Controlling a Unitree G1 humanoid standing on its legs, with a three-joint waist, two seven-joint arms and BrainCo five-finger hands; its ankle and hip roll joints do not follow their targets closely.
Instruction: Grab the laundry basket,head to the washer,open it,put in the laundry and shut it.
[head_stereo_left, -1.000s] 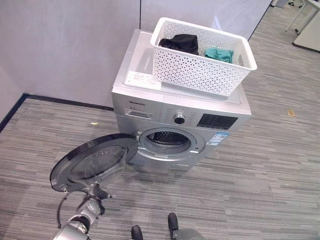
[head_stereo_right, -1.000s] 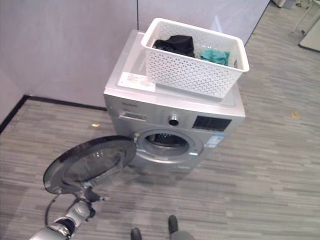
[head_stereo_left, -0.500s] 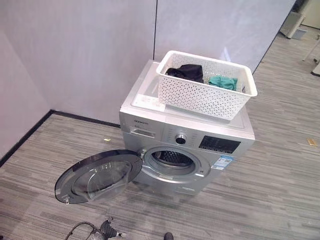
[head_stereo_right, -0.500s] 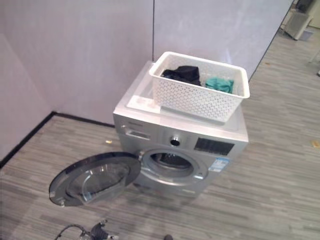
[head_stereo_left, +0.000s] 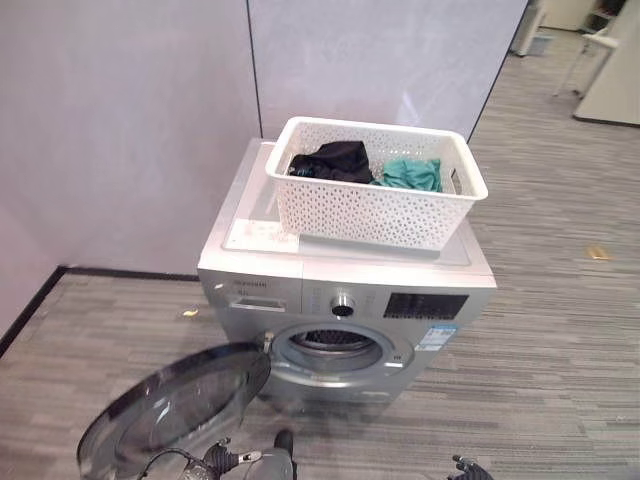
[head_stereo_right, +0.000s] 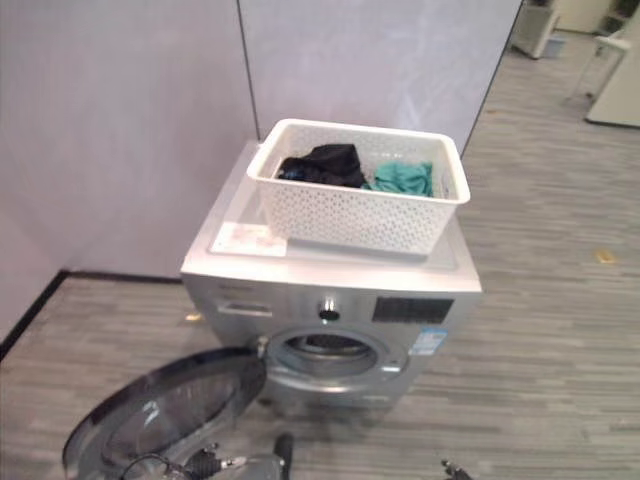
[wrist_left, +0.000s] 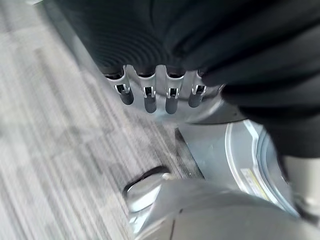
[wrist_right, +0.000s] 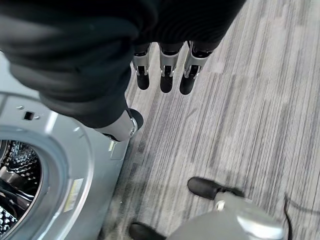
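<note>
- Washer (head_stereo_left: 345, 300): silver metal front-loader; your round glass door (head_stereo_left: 175, 410) hangs wide open beside the ribbed steel drum (wrist_right: 12, 185), so loading comes next.
- Laundry basket (head_stereo_left: 375, 195): white perforated plastic, rectangular, parked on the washer's flat top within your reach.
- Laundry: soft black garment (head_stereo_left: 330, 160) and teal garment (head_stereo_left: 410, 173), both in the basket.
- Left hand (wrist_left: 157, 95), right hand (wrist_right: 162, 75): fingers released, hanging over striped floor, holding nothing.
</note>
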